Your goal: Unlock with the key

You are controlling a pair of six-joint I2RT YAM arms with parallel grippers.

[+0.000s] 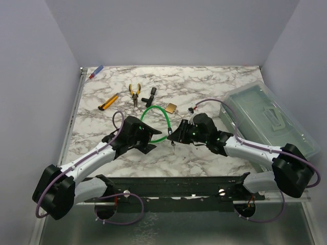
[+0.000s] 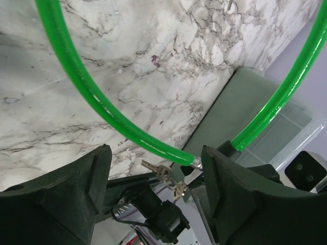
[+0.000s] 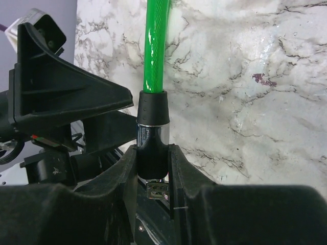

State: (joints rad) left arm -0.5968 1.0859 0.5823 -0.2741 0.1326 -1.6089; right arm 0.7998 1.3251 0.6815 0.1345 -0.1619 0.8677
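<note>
Your right jaws are clamped shut on the lock barrel [image 3: 152, 122], likely to brace it while your other arm turns the key [image 2: 163, 173]. Your left jaws are wide open and hold nothing. The key hangs at the barrel's end in the gap between them, untouched, with the green cable [image 2: 87, 97] arcing over the worktop [image 1: 194, 163].

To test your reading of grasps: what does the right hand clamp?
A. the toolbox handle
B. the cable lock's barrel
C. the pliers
B: in the right wrist view, the right hand closes on the barrel at the green cable end.
</note>
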